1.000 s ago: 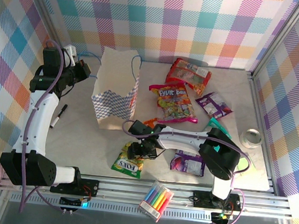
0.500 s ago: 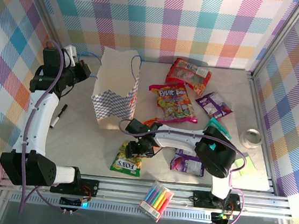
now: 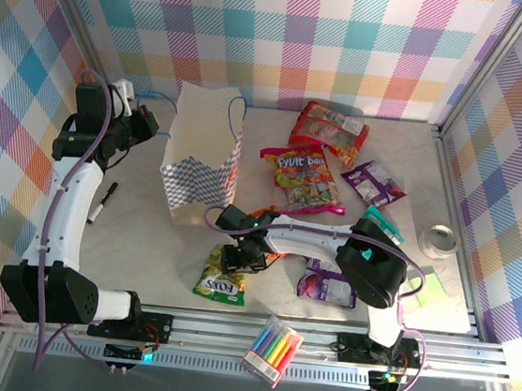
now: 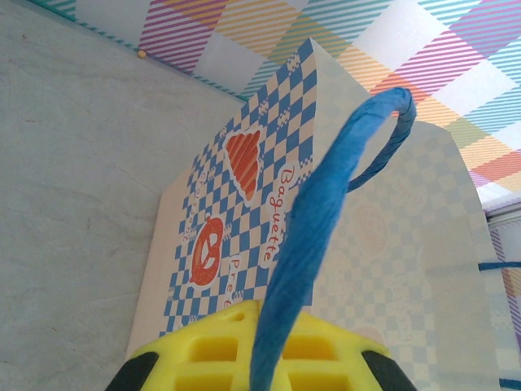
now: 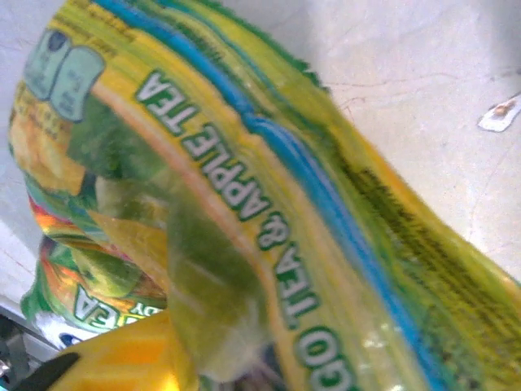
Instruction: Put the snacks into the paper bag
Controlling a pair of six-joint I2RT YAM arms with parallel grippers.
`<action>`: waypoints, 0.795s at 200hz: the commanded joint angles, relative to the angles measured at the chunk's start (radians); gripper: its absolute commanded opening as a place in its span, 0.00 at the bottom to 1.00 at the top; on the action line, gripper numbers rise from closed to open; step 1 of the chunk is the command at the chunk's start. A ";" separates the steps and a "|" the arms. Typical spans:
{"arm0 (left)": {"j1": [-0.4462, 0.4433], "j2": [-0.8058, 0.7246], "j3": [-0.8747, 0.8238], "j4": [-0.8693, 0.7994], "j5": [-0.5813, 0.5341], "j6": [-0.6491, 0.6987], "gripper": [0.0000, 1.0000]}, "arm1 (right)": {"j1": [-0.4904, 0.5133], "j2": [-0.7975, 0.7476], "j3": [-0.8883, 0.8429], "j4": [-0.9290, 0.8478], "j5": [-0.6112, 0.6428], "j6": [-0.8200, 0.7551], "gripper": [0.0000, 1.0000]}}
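Now: right claw on green-yellow packet, left claw on bag handle

Your right gripper (image 3: 240, 254) sits low over the table (image 3: 142, 248), near the middle, and is closing on the far edge of the green-yellow packet (image 3: 221, 285). In the right wrist view that packet (image 5: 269, 204) is crumpled right up against the lens, "APPLE TEA" is readable, and a yellow finger shows at the bottom edge. The rest of the packet lies on the table just near of the claw.

Your left gripper (image 3: 146, 126) is at the far left, just beside the paper bag (image 3: 198, 165). It is closed on the blue cord handle (image 4: 317, 208); the cord curves in a loop from the bag into the yellow fingers.

The bag is left of centre, with its checkered band on the near side.

The other snacks are all right of the bag:
- red-orange packet (image 3: 330, 128), far
- pink-edged candy packet (image 3: 305, 177), centre
- purple packet (image 3: 373, 183), right
- teal packet (image 3: 382, 224), partly under the right arm
- second purple packet (image 3: 326, 286), near, beside the right arm
- small orange packet (image 3: 261, 214), touching the right arm's far side

A black pen (image 3: 102, 204) lies left of the bag. A marker pack (image 3: 272, 348) rests on the near rail.
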 commanded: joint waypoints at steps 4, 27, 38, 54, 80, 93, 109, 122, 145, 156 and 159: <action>0.014 0.007 0.028 -0.021 0.024 -0.012 0.03 | 0.006 0.033 0.011 -0.061 0.012 -0.014 0.34; 0.013 0.004 0.027 -0.017 0.038 -0.013 0.04 | 0.006 0.025 0.010 -0.071 0.028 -0.014 0.31; 0.014 0.004 0.027 -0.017 0.043 -0.013 0.04 | 0.006 0.017 0.010 -0.079 0.042 -0.013 0.29; 0.014 0.002 0.027 -0.015 0.046 -0.013 0.05 | 0.006 0.003 0.017 -0.095 0.066 -0.017 0.27; 0.014 -0.002 0.026 -0.013 0.046 -0.013 0.05 | 0.007 -0.038 0.029 -0.113 0.102 -0.036 0.16; 0.014 -0.003 0.030 -0.015 0.048 -0.011 0.05 | 0.007 -0.070 0.029 -0.112 0.113 -0.058 0.13; 0.014 -0.002 0.040 -0.022 0.061 -0.008 0.05 | 0.007 -0.112 0.033 -0.118 0.138 -0.080 0.13; 0.014 -0.004 0.040 -0.022 0.062 -0.009 0.06 | 0.007 -0.140 0.040 -0.132 0.157 -0.091 0.13; 0.014 -0.008 0.038 -0.019 0.055 -0.008 0.07 | 0.007 -0.174 0.063 -0.147 0.175 -0.112 0.12; 0.014 -0.005 0.037 -0.017 0.055 -0.009 0.08 | 0.007 -0.189 0.070 -0.146 0.185 -0.116 0.12; 0.014 -0.004 0.036 -0.017 0.055 -0.009 0.08 | 0.007 -0.191 0.072 -0.147 0.189 -0.117 0.11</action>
